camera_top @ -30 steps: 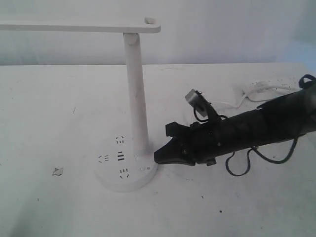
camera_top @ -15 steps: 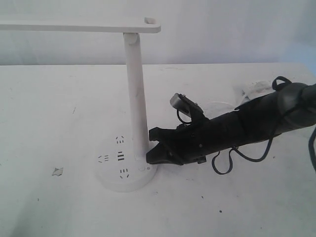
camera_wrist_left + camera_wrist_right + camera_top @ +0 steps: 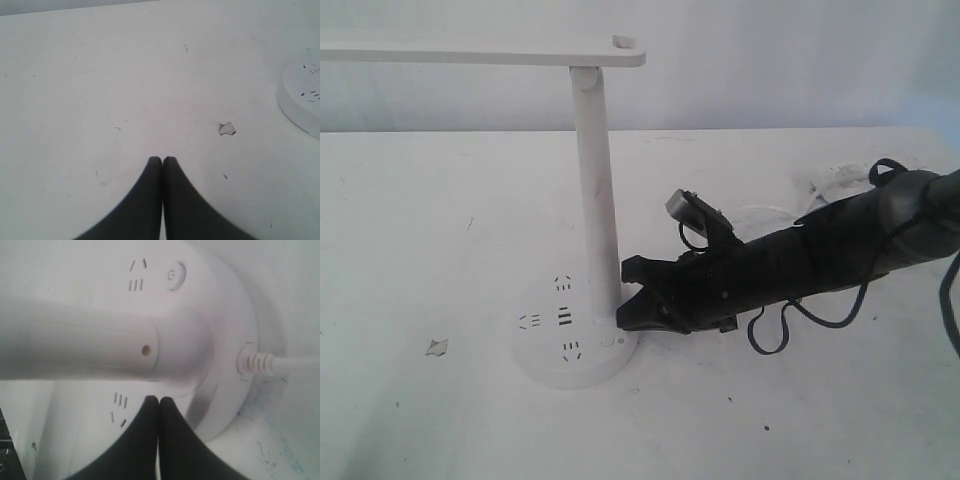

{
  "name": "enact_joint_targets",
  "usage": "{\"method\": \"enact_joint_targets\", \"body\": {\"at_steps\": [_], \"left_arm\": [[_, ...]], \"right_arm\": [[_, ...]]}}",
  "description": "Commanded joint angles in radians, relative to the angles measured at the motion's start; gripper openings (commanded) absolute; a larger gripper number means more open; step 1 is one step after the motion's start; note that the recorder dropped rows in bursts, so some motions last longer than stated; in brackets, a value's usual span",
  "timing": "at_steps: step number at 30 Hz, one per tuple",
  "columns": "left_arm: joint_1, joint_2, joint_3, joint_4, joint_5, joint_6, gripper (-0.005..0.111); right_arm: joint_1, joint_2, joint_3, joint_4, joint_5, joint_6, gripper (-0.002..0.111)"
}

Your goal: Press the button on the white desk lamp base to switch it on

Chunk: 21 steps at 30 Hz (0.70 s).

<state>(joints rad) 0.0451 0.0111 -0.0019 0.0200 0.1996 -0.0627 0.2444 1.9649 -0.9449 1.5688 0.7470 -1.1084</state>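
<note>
The white desk lamp (image 3: pixel 595 180) stands on its round white base (image 3: pixel 548 368), with its flat head high at the left. The small ringed button (image 3: pixel 607 341) sits at the base's front right, beside the post foot. My right gripper (image 3: pixel 620 322) is shut and holds nothing. Its tips sit at the base's right edge, just right of and above the button. In the right wrist view the shut right gripper (image 3: pixel 159 399) lies over the base (image 3: pixel 225 315) by the post collar, and the button (image 3: pixel 175 275) shows beyond the post, apart from the tips. My left gripper (image 3: pixel 162 159) is shut over bare table.
A small paper scrap (image 3: pixel 437 347) lies left of the base, also seen as the scrap (image 3: pixel 226 128) ahead of the left gripper. The lamp's white cord (image 3: pixel 290 362) leaves the base rim. More white cord (image 3: pixel 840 175) lies at the back right behind my right arm.
My right gripper moved left until its tips reached the base's right edge by the post. Over the last half second it has barely shifted.
</note>
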Motion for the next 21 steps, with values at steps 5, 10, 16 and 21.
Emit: {"method": "enact_joint_targets", "body": {"at_steps": [5,10,16,21], "left_arm": [[0.002,0.001,0.002,-0.004,-0.002,0.0,0.0],[0.002,0.001,0.002,-0.004,-0.002,0.0,0.0],[0.002,0.001,0.002,-0.004,-0.002,0.0,0.0],[0.002,0.001,0.002,-0.004,-0.002,0.0,0.0]], "right_arm": [[0.004,0.002,-0.001,0.025,0.003,-0.016,0.0],[0.008,0.002,-0.001,0.049,0.056,-0.016,0.0],[0.054,0.016,-0.001,0.049,0.038,-0.016,0.0],[0.07,0.034,-0.001,0.049,0.002,-0.016,0.0]]}}
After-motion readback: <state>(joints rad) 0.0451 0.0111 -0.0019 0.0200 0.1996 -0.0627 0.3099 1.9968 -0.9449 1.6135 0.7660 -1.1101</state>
